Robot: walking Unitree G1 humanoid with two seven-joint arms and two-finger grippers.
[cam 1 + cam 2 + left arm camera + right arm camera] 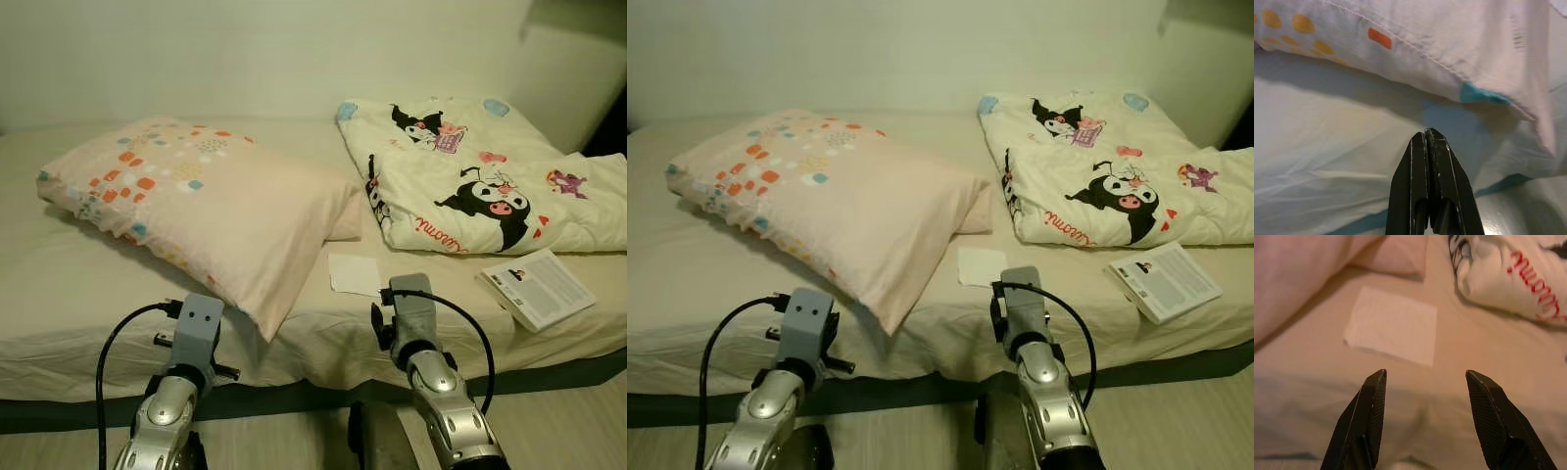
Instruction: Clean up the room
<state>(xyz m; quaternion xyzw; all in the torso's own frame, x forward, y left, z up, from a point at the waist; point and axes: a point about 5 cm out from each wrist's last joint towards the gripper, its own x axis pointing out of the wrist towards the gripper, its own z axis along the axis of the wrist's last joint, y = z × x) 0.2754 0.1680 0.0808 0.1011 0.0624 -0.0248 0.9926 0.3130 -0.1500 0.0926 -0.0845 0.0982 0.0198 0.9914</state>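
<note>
Right wrist view shows a white paper square [1393, 327] lying flat on the bed [59, 284], between the pillow [206, 211] and the folded blanket [470, 176]. The right gripper [1425, 382] hangs spread wide just short of it. The left gripper [1429, 139] is pressed closed and empty by the pillow. The paper looks like the thing to grab; next the right gripper must reach forward, drop down and pinch it.

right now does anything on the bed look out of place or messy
Yes. A white paper square lies loose on the beige sheet just ahead of the open right gripper. The pink dotted pillow sits skewed, one corner overhanging the edge. A white booklet lies crooked beside the folded cartoon-print quilt.
</note>
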